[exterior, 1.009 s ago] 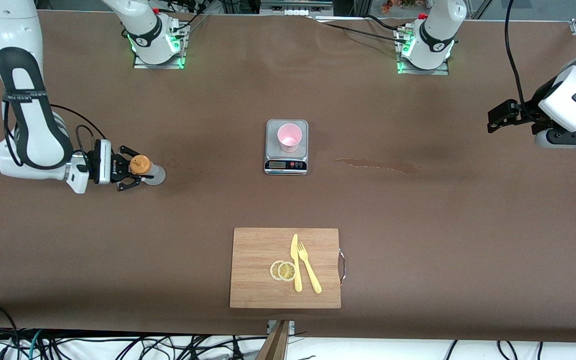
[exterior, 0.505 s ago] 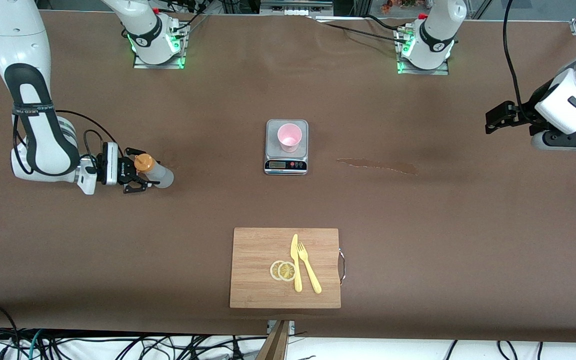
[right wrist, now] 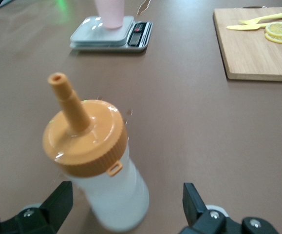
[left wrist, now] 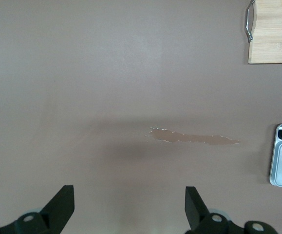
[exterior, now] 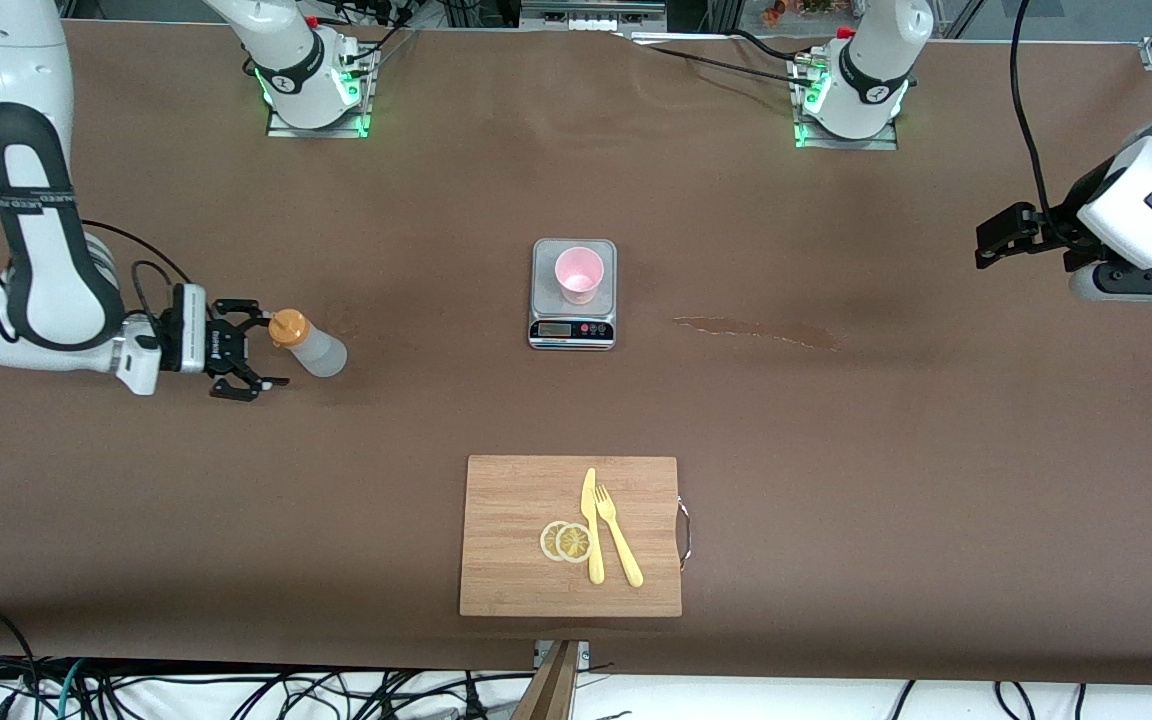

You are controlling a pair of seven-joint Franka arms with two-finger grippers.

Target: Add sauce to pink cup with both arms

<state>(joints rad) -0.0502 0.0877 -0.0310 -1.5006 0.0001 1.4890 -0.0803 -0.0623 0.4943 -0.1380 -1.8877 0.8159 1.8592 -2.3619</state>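
Even, diffuse overhead light is filling the front view, leaving the brown table (exterior: 836, 450) evenly lit and the shadows faint. A soft shadow is lying under the right arm (exterior: 36, 250) at the left of the frame. Green indicator lights are glowing at both arm bases along the top edge. A spill streak (exterior: 756, 331) right of centre is catching a slight sheen. In the left wrist view a vague dark smudge of shadow is sitting at the middle of the frame, beside that streak. In the right wrist view the squeeze bottle (right wrist: 99, 165) is filling the foreground, its lower body blurring; the scale (right wrist: 110, 34) and cutting board (right wrist: 257, 48) at the top are looking soft, with a green glow at the upper left.
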